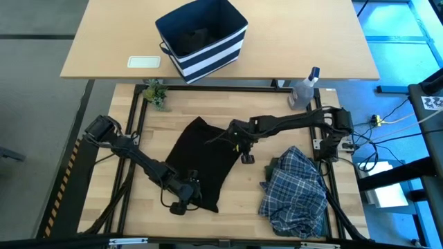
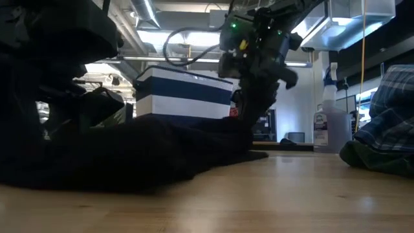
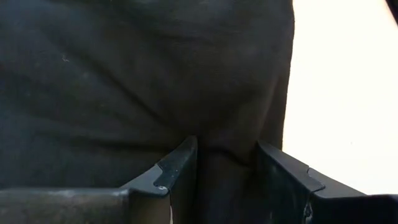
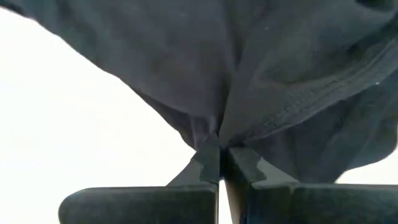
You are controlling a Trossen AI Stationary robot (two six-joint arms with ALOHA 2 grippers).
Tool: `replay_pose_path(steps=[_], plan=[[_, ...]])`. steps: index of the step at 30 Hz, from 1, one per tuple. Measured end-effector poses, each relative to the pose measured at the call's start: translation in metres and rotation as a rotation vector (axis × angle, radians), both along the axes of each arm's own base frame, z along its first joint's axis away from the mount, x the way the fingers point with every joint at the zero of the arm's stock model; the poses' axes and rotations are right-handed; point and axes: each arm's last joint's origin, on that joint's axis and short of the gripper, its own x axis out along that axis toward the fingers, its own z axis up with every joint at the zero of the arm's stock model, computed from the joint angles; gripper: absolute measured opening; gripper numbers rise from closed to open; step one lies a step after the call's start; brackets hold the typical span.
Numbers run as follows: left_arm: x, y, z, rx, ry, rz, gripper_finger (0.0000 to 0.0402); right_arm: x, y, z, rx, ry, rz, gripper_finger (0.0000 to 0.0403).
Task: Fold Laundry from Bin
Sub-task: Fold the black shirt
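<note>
The worktop (image 1: 228, 207) carried most of the laundry, while the bin (image 1: 202, 38) stood apart on the lighter table beyond the worktop's far edge, something dark lying inside it. The black garment (image 1: 201, 162) lay spread across the middle of the worktop, reaching from near the far edge down toward the near edge. The plaid shirt (image 1: 296, 190) sat crumpled by the near right corner, with an olive-green garment (image 2: 375, 158) showing under it at the low camera's level.

My right hand (image 1: 239, 142) was at the black garment's right edge, clenched tight on a pinch of the cloth; in the wrist view my fingers (image 4: 245, 165) met with the fabric bunched between them. My left hand (image 1: 185, 188) rested on the garment's near part, toward the worktop's near edge, its fingers (image 3: 177, 168) set apart with a fold of the black cloth (image 3: 155, 81) lying between them; I could not tell whether it truly gripped.

A spray bottle (image 1: 303, 90) stood at the far right corner.
</note>
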Motion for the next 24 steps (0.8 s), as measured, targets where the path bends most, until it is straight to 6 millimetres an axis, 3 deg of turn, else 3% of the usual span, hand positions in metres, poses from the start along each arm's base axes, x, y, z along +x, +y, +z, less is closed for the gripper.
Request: replay_pose_path(steps=[8,17,24], plan=[[-0.004,-0.003,-0.001,0.001,0.019,-0.022,0.0156,-0.010,-0.019,0.018,0.071,-0.045,0.054,0.0003],[-0.005,-0.005,-0.001,-0.003,0.029,-0.028,0.0156,-0.025,-0.047,0.019,0.064,0.030,-0.004,0.0002],[-0.005,-0.005,-0.001,-0.003,0.030,-0.032,0.0156,-0.030,-0.044,0.017,0.097,0.091,-0.009,0.0012]])
